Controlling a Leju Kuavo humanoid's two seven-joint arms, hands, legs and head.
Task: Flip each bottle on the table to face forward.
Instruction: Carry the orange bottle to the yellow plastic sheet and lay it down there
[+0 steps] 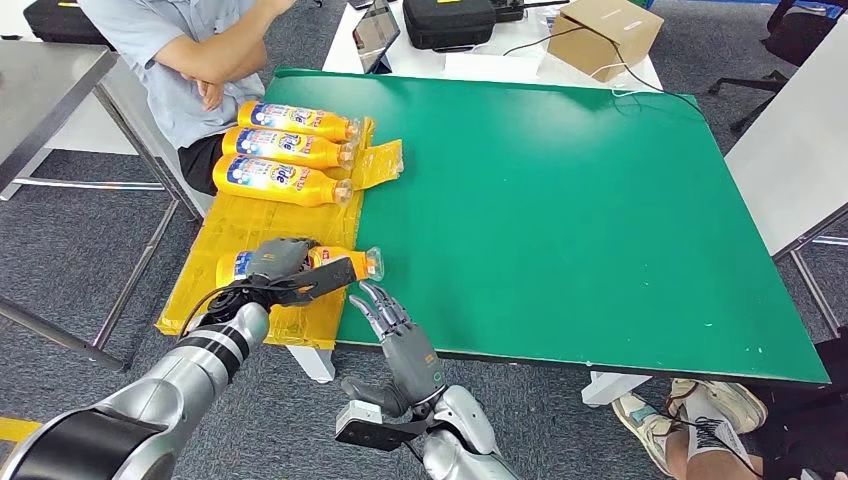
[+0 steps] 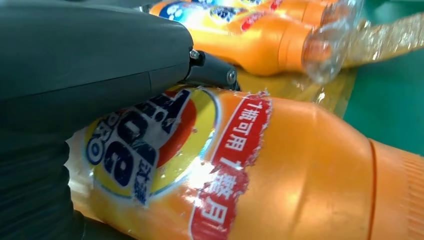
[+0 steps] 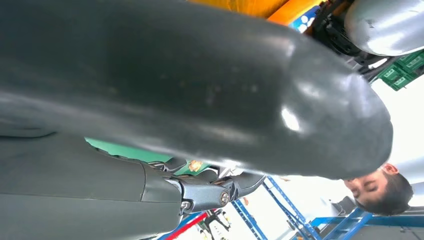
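1. A green table (image 1: 560, 200) carries a yellow taped strip (image 1: 225, 275) along its left edge, and all the bottles lie on that strip.
2. Three orange detergent bottles lie side by side at the far end of the strip, caps toward the green surface: the far bottle (image 1: 295, 119), the middle bottle (image 1: 285, 147) and the near bottle of the three (image 1: 280, 181). All three show blue-and-white labels facing up.
3. A fourth orange bottle (image 1: 345, 262) lies nearer the robot, well apart from the three, its clear cap (image 1: 373, 263) pointing toward the green surface.
4. The left hand (image 1: 285, 272) lies over this fourth bottle with fingers wrapped across its body – it grips the bottle. In the left wrist view the label with its red band and white characters sits just under a finger (image 2: 100, 55).
5. The right hand (image 1: 398, 335) hovers at the near table edge, just beside the fourth bottle's cap, fingers spread and extended – it holds nothing.
6. A person in a light blue shirt (image 1: 165, 50) sits at the far left corner, arms folded, close to the three bottles.
7. Beyond the table stand a black case (image 1: 450, 22) and a cardboard box (image 1: 605, 35). Another person's sneakers (image 1: 690, 405) show on the floor near the right front corner.
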